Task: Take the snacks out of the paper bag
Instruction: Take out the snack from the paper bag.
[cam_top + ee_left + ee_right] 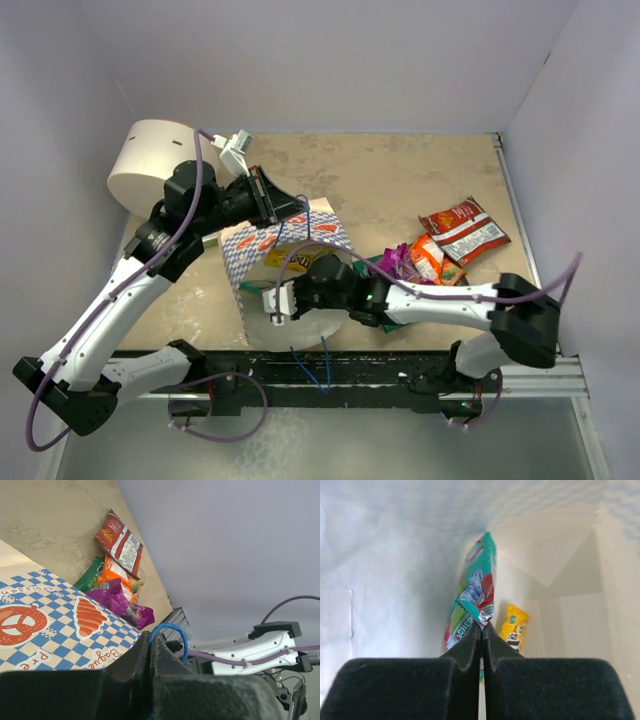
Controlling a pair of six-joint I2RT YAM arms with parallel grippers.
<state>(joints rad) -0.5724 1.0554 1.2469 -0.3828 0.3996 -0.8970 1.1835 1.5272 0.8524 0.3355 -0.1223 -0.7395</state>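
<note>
Four packets [432,255] lay out on the table [400,170] at the paper bag's [300,232] three o'clock, while the right claw [481,627], inside the bag, clenched a teal packet [475,597] beside a yellow packet [516,625], and the left claw [150,641] pinched the blue handle [175,628].

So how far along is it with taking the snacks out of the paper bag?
Partway. Done: a red packet, an orange packet, a purple packet and a green packet lie on the table beside the bag. In hand: the left end effector holds the bag by its blue handle, and the right end effector, inside, is shut on a teal packet. Left: lifting that out, then the yellow packet lying inside.
</note>
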